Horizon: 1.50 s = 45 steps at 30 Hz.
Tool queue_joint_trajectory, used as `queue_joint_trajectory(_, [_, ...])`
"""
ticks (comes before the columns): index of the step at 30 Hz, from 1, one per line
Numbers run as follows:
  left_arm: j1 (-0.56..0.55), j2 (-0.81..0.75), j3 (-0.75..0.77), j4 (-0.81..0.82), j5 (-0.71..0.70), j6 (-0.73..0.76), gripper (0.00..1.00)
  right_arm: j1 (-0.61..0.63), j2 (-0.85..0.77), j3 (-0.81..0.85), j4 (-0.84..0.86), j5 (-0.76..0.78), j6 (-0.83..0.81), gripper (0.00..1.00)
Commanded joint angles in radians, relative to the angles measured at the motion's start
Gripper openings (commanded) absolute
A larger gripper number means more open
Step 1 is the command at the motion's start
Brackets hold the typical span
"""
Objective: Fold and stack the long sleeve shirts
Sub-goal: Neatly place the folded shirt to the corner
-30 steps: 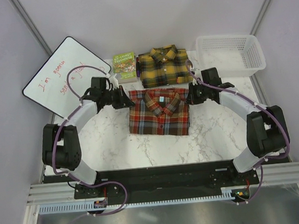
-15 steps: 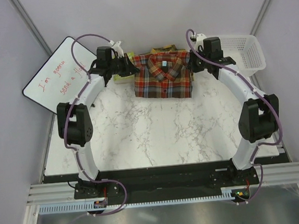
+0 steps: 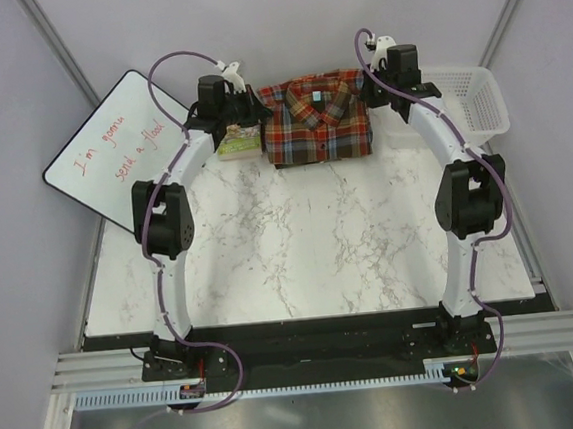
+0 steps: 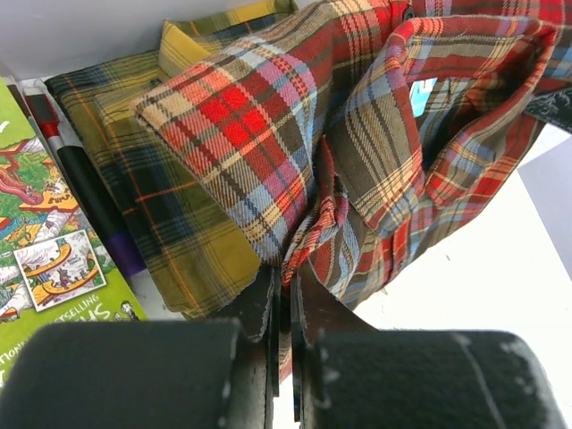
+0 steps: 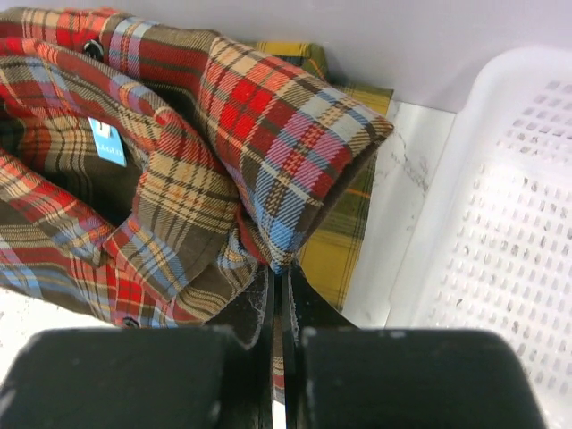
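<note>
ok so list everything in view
red plaid shirt: one, red-brown with blue and yellow lines, far middle, over the yellow shirt
yellow plaid shirt: one, yellow and black, under the red one
book: one, green, left of the shirts
pen: one, black and red, between book and yellow shirt
whiteboard: one, white, red writing, far left
basket: one, white, far right
table: one, white marble
left pincer: one, black, shut on red plaid shirt
right pincer: one, black, shut on red plaid shirt

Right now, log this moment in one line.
left claw shut on red plaid shirt | right claw shut on same shirt | shirt over yellow plaid shirt
</note>
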<state>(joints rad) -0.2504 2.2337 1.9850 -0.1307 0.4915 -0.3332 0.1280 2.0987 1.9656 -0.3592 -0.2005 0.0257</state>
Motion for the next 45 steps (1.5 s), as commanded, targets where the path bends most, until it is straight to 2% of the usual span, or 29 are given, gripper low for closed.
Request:
queue_joint_trajectory(1, [0.0, 0.029, 0.037, 0.094, -0.031, -0.04, 0.02, -0.005, 0.044, 0.114, 0.023, 0.019, 0.0, 0.0])
queue_joint_trajectory(16, [-0.001, 0.148, 0.13, 0.192, -0.065, -0.013, 0.02, -0.004, 0.113, 0.108, 0.101, 0.067, -0.018, 0.0])
queue_joint_trajectory(20, [-0.003, 0.187, 0.173, 0.2, -0.073, -0.013, 0.02, -0.004, 0.156, 0.157, 0.126, 0.078, -0.018, 0.0])
queue_joint_trajectory(26, [-0.001, 0.218, 0.17, 0.226, -0.091, -0.007, 0.02, -0.002, 0.196, 0.153, 0.215, 0.087, -0.012, 0.0])
queue_joint_trajectory(33, [-0.001, 0.26, 0.196, 0.258, -0.122, -0.009, 0.02, -0.001, 0.242, 0.151, 0.241, 0.107, -0.007, 0.0])
queue_joint_trajectory(34, [-0.001, 0.267, 0.196, 0.267, -0.126, -0.007, 0.02, -0.001, 0.247, 0.15, 0.247, 0.11, -0.003, 0.03])
queue_joint_trajectory(35, [-0.001, 0.276, 0.204, 0.276, -0.128, -0.007, 0.06, -0.001, 0.251, 0.154, 0.258, 0.115, -0.003, 0.04])
queue_joint_trajectory(37, [0.0, 0.285, 0.209, 0.286, -0.137, -0.004, 0.18, 0.001, 0.274, 0.171, 0.264, 0.121, -0.004, 0.14])
queue_joint_trajectory(38, [0.0, 0.288, 0.216, 0.287, -0.143, -0.004, 0.36, -0.001, 0.282, 0.18, 0.269, 0.125, -0.006, 0.25])
queue_joint_trajectory(39, [0.002, 0.288, 0.218, 0.287, -0.151, -0.004, 0.43, 0.002, 0.293, 0.191, 0.269, 0.134, -0.007, 0.42])
queue_joint_trajectory(41, [0.014, 0.279, 0.216, 0.287, -0.154, -0.004, 0.51, 0.002, 0.293, 0.21, 0.285, 0.154, -0.01, 0.55])
queue_joint_trajectory(42, [0.017, 0.259, 0.213, 0.284, -0.162, -0.006, 0.52, 0.002, 0.279, 0.21, 0.295, 0.176, -0.01, 0.64])
queue_joint_trajectory(45, [0.045, 0.198, 0.186, 0.279, -0.168, -0.007, 0.56, 0.002, 0.238, 0.208, 0.325, 0.176, -0.018, 0.76])
